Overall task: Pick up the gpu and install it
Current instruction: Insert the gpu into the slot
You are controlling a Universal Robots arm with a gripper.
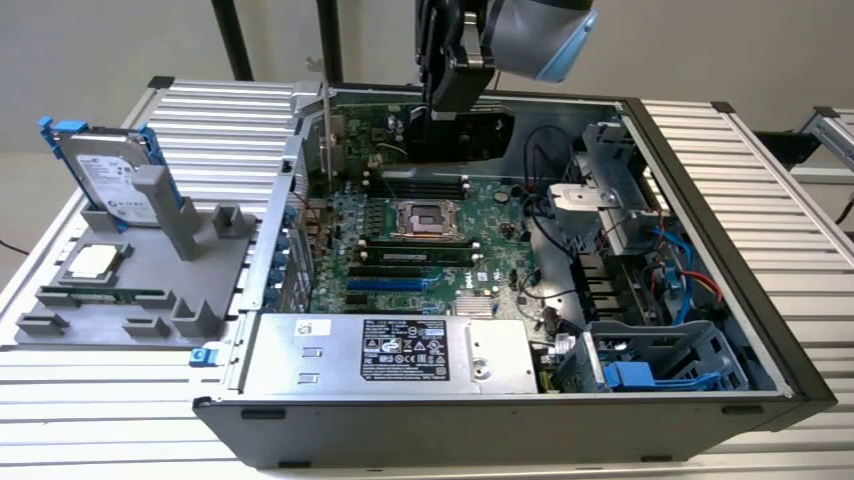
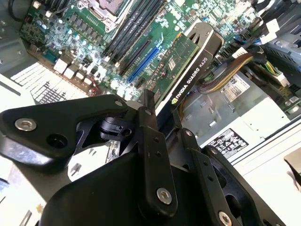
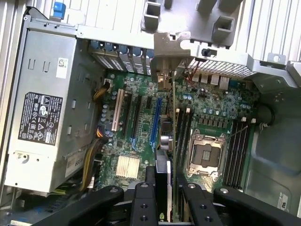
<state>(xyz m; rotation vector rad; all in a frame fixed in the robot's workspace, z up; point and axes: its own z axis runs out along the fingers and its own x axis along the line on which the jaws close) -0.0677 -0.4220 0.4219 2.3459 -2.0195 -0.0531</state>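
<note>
I'm seeing the arm (image 1: 545, 38) showing a rounded silver-grey joint with a pale blue cap in the exterior view, and the pincer (image 1: 451, 80) fixed to it is reading as a blocky black body. In the second wrist view its fingers (image 2: 151, 150) are showing as flat matte-black bars hinged to black link plates (image 2: 51, 127), while round silver screws (image 2: 163, 195) are glinting at the pivots and one open bolt hole (image 2: 56, 140) is sitting beside a screw on the widest plate.

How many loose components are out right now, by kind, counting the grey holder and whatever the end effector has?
hard drive, upright on the grey holder: 1
square silver chip, on the holder: 1
memory stick, on the holder: 1
gpu, gripped by the end effector over the open case: 1
Total: 4
</note>
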